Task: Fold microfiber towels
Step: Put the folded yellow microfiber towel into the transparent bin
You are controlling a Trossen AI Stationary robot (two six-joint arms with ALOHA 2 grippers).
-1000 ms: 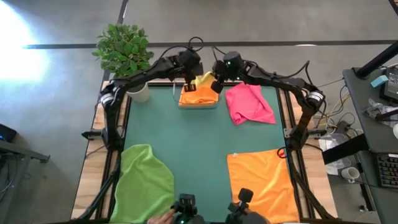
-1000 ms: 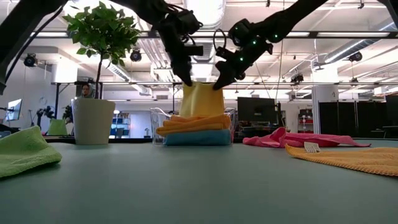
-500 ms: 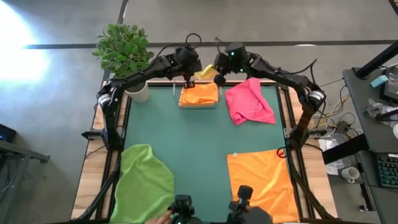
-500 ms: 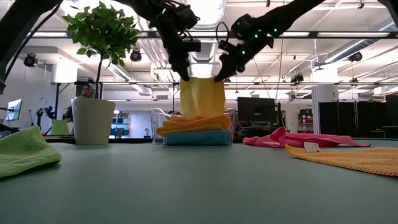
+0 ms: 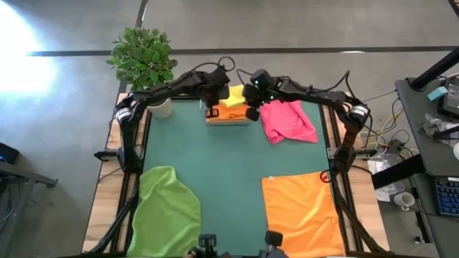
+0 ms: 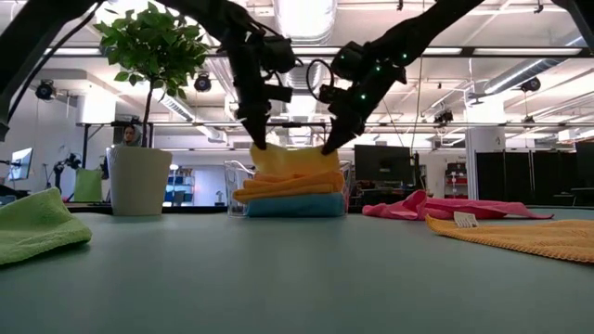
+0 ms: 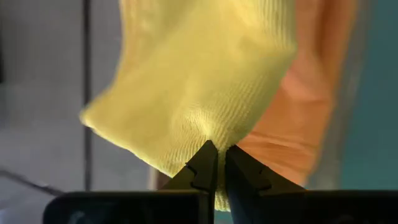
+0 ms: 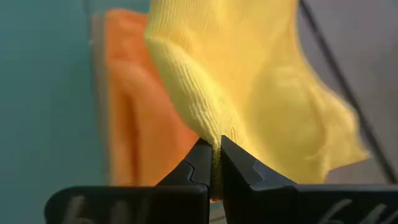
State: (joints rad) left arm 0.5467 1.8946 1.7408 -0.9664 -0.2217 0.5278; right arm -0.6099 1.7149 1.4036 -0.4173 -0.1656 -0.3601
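Observation:
A yellow microfiber towel (image 6: 291, 160) is held between my two grippers over a clear tray (image 6: 232, 186) at the table's far middle. In the tray, a folded orange towel (image 6: 288, 184) lies on a light blue one (image 6: 295, 206). My left gripper (image 6: 258, 144) is shut on the yellow towel's left top end and my right gripper (image 6: 327, 147) on its right top end. A pink towel (image 5: 287, 120) lies crumpled right of the tray. A green towel (image 5: 166, 208) and a spread orange towel (image 5: 301, 208) lie near the front edge. My left gripper pinches the yellow towel's upper left edge (image 7: 208, 132) between its two fingertips, slanting down from the left. The cloth sags from the fingers, and its lower part rests on the orange towel in the tray. My right gripper pinches a bunched fold at the yellow towel's upper right edge (image 8: 210, 130) between its fingertips, slanting down from the right. The cloth runs slack from the hold onto the stack below.
A potted plant (image 5: 143, 57) in a white pot (image 6: 139, 181) stands at the far left corner. Bare green table (image 5: 222, 165) lies between the tray and the two spread towels at the front.
Both grippers went toward the far edge and up with the yellow towel hanging full length, then came back toward the near edge and down. The towel's lower part has settled on the stack and the cloth now stands much shorter. Both grippers stayed shut.

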